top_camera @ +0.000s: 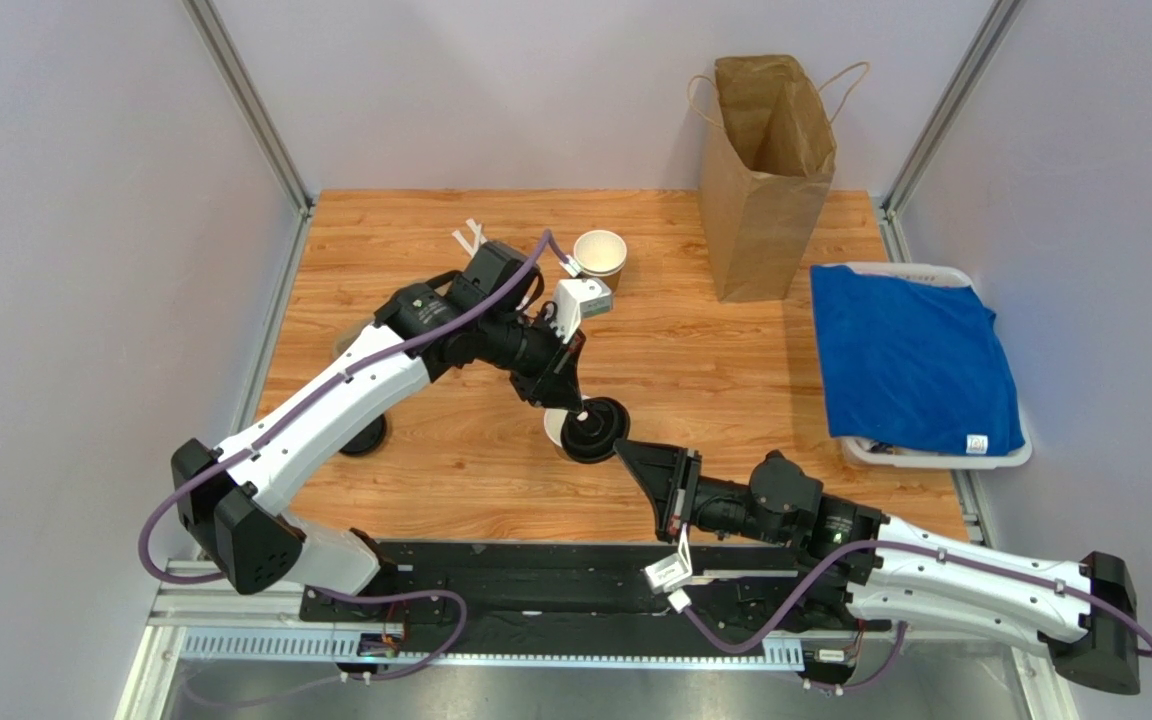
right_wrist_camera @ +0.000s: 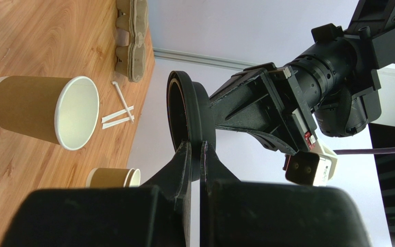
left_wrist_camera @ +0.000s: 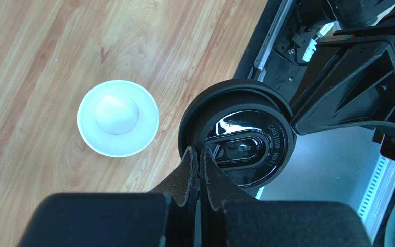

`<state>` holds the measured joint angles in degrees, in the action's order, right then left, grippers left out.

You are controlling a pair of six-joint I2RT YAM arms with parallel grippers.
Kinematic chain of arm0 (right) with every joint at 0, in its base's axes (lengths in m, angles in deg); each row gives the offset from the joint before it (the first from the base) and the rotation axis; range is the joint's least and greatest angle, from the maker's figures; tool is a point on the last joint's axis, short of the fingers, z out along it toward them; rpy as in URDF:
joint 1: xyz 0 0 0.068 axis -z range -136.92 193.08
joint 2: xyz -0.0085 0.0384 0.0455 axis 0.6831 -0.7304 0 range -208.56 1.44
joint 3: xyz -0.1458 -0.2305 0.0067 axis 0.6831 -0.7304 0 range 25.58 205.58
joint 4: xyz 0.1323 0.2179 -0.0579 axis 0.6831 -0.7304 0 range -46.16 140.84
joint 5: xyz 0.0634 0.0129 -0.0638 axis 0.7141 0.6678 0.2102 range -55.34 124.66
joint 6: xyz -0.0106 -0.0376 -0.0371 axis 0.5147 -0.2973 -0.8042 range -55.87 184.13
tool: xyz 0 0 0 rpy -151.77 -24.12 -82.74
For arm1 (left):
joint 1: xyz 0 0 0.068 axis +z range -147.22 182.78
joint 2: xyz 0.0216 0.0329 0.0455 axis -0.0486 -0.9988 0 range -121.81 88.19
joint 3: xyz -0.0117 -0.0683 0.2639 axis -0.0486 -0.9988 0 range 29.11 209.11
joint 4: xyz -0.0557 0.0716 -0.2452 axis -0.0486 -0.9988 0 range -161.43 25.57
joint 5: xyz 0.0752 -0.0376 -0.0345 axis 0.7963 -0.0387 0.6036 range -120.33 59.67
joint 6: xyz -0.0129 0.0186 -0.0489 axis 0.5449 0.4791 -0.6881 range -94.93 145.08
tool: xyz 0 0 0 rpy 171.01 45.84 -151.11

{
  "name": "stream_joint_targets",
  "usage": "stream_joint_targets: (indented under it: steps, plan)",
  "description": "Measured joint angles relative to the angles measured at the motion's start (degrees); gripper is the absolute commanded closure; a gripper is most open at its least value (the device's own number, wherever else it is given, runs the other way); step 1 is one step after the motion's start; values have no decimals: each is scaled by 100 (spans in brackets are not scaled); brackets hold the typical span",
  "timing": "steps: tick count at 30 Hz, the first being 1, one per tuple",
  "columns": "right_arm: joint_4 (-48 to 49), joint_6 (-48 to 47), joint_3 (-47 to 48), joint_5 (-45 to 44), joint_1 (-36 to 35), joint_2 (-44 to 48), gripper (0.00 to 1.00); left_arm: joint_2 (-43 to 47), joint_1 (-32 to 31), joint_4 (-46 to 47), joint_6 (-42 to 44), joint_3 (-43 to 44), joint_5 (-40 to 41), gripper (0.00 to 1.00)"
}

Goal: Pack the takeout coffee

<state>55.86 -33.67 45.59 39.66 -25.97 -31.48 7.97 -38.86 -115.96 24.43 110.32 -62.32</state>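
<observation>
as the left arm stretches in from seven o'clock of the wooden table (top_camera: 717, 375), its left gripper (left_wrist_camera: 199, 154) is closed on the rim of the black lid (left_wrist_camera: 246, 149), which hangs level in the air near the table's centre. an open brown paper cup (left_wrist_camera: 118, 118), white inside, stands at the lid's nine o'clock, apart from it and uncovered. white stir sticks (top_camera: 468, 237) lie at eleven o'clock of the lid, and a second lidless cup (top_camera: 599, 255) at twelve. the right gripper (right_wrist_camera: 195, 149), coming from four o'clock, is pinched tight on the lid's opposite rim. a tall paper bag (top_camera: 766, 173) stands open at one o'clock. a blue cloth (top_camera: 913, 360) covers a white bin (top_camera: 935, 455) at three o'clock.
</observation>
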Motion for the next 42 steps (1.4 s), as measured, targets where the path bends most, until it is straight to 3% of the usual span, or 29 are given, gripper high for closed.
stream_joint_targets:
  steps: [2,3,4,7,8,13,17,23,28,35,42]
  plan:
    - [0,0,0,-2,-15,-11,89,-44,0,-9,-9,0,-4,100]
    - [-2,2,0,-4,-15,-11,74,-59,0,-11,-11,-2,-4,100]
    - [-2,11,0,-7,-15,-13,44,-61,0,-9,-13,-2,-2,100]
    - [4,57,0,-74,-20,0,5,-61,0,-39,-7,-2,26,100]
    - [-13,92,0,-116,-20,13,0,-61,0,-59,-4,-2,66,100]
    - [-601,444,33,-389,-20,240,0,-83,50,-98,107,-2,415,100]
    - [-1565,1314,323,-691,-20,378,0,-164,61,-74,262,-46,992,100]
    - [-2776,3980,1423,-1316,-2,-107,0,-319,63,81,361,-348,1777,100]
    - [-3233,6448,1930,-1292,649,-369,1,-452,42,337,365,-651,2302,100]
    - [-3652,9449,2181,-31,2339,-715,0,-479,-111,789,358,-876,2671,100]
    - [-3703,10985,2140,1709,3851,-1602,0,-662,-323,1110,356,-885,2855,100]
